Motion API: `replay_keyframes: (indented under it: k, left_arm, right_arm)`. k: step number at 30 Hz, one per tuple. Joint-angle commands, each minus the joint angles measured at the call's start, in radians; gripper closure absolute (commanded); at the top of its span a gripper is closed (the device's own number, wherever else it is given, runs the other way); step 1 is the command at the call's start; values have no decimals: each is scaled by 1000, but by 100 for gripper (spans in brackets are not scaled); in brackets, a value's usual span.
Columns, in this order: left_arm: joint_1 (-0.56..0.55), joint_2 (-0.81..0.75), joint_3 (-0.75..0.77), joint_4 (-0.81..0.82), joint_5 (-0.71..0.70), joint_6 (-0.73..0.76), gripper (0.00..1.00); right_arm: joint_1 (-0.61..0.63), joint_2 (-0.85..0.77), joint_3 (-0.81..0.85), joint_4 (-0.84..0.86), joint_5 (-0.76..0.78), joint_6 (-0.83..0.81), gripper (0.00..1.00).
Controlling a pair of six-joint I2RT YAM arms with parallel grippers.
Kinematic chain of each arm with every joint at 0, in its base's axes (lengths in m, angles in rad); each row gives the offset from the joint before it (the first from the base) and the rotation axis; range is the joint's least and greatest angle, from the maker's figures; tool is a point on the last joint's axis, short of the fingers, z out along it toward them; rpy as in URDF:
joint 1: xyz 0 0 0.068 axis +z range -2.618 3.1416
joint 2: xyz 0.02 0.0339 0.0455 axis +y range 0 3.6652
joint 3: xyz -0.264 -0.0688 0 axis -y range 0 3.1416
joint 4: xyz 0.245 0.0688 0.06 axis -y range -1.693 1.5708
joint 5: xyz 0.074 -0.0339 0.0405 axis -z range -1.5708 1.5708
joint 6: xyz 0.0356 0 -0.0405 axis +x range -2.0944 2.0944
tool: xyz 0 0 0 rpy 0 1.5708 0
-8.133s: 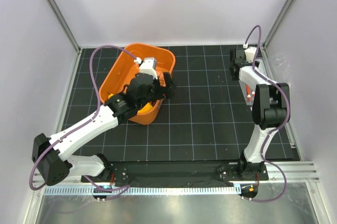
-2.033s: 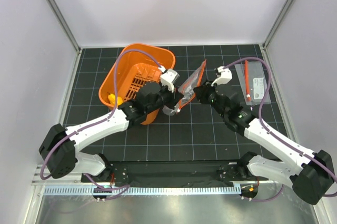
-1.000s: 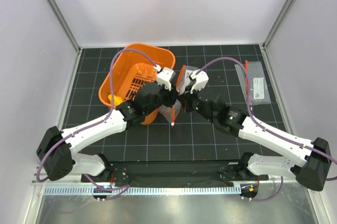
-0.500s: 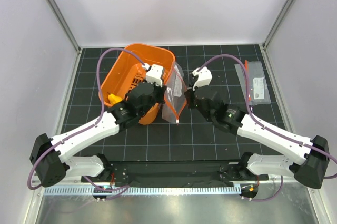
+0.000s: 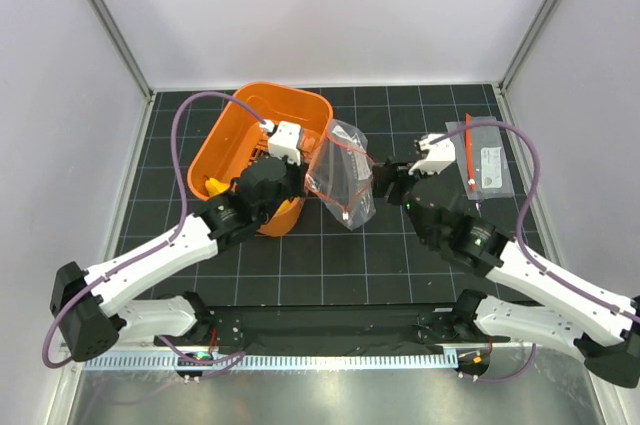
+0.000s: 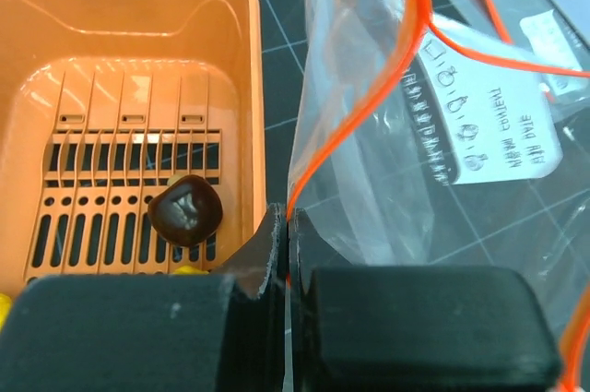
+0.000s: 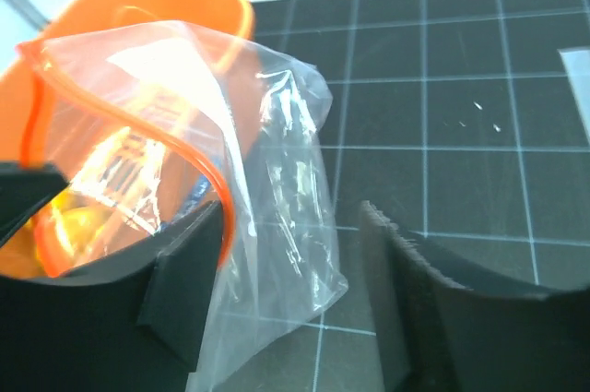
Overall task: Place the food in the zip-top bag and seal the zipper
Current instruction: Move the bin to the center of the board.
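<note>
- The left gripper (image 6: 282, 231) is clenched on the bag (image 5: 343, 170); the zipper (image 6: 421, 6) edge is pinched between its two fingers, just beside the right wall of the basket (image 5: 300, 105).
- The right gripper (image 7: 288, 258) is released, with its fingers set wide apart. The film of the bag is draped over one finger and hangs into the gap, but it is not pressed by the other finger.
- The bag is held up between the two grippers, and its mouth is spread open as a loop of zipper. Whether its lower corner touches the mat (image 5: 420, 245) cannot be told.
- The food is seen inside the basket: a brown piece (image 6: 185, 210) on the slotted floor and a yellow piece (image 5: 214, 185) at the near end.
- Bare mat is seen in front of the bag and behind it, up to the back wall.
- A labelled pouch (image 5: 488, 160) is laid flat near the right edge, well apart from the bag.
</note>
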Motion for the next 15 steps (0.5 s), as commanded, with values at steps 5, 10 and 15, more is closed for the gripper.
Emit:
replay_keyframes:
  k: [5,10,15]
  left_arm:
    - [27,-161,-23,21,-164,-54,100]
    - [30,-401,-71,93,-339,-101,100]
    - [30,-487,27,107,-398,-74,99]
  right_arm:
    - [3,-130,-97,182,-65,-26,30]
    - [2,-89,-66,208,-68,-66,30]
    - [-17,70,99,138,-213,-89,30]
